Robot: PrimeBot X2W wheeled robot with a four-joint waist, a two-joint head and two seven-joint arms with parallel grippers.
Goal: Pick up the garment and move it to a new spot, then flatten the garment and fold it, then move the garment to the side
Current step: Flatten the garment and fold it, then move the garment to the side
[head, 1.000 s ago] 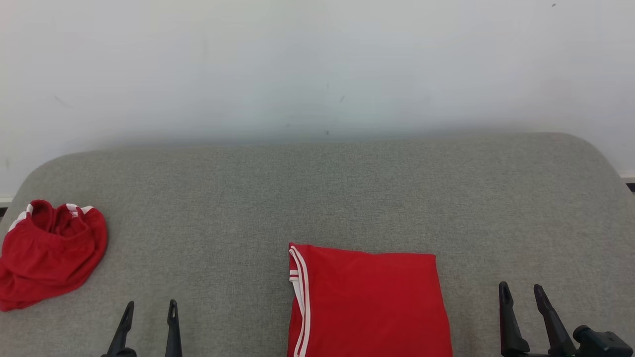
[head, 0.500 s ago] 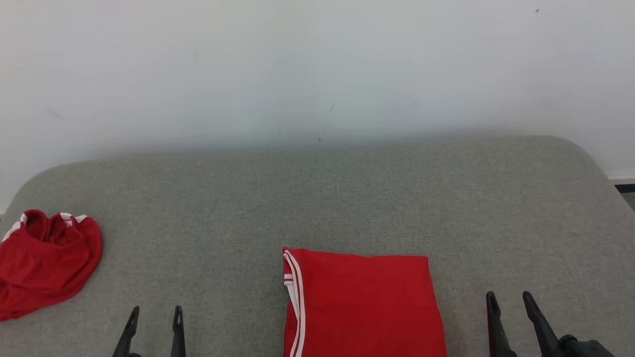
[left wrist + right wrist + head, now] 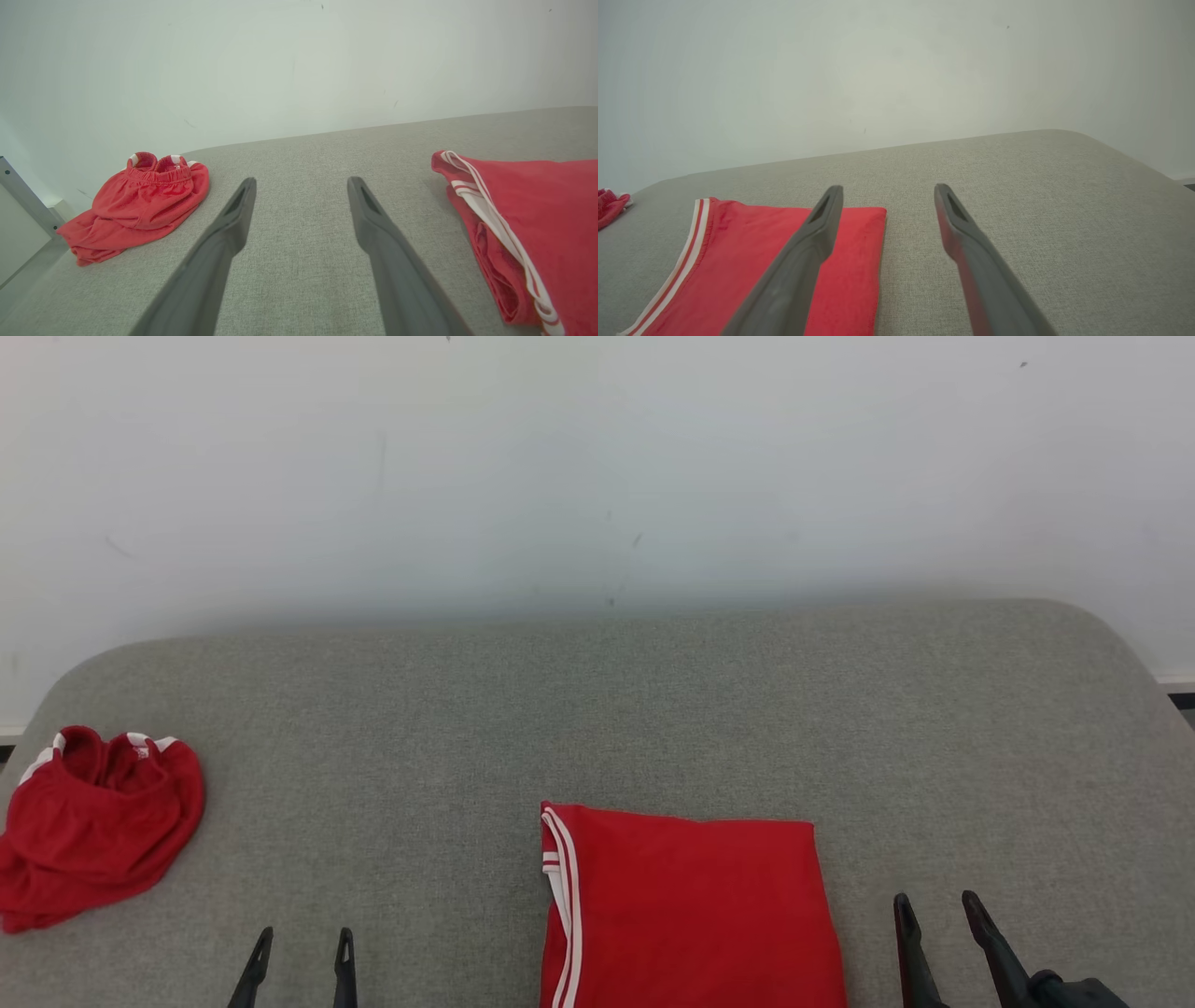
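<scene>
A red garment with white side stripes (image 3: 691, 915) lies folded flat at the front middle of the grey padded surface (image 3: 597, 709); it also shows at the right of the left wrist view (image 3: 537, 224) and under my right fingers (image 3: 752, 252). A second red garment (image 3: 93, 826) lies crumpled at the far left (image 3: 145, 200), nearly all of it visible (image 3: 609, 200). My left gripper (image 3: 305, 935) stands open left of the folded garment, nothing between its fingers (image 3: 302, 181). My right gripper (image 3: 935, 900) stands open just right of it, holding nothing (image 3: 888, 188).
A white wall (image 3: 597, 476) rises right behind the surface. The surface rounds off at its far left and far right corners, with a strip of floor past the right one (image 3: 1181, 695). A pale metal frame (image 3: 23, 196) stands past the left edge.
Both grippers have sunk toward the bottom edge of the head view and edged in toward the folded garment. The head camera has shifted slightly. Neither garment has moved.
</scene>
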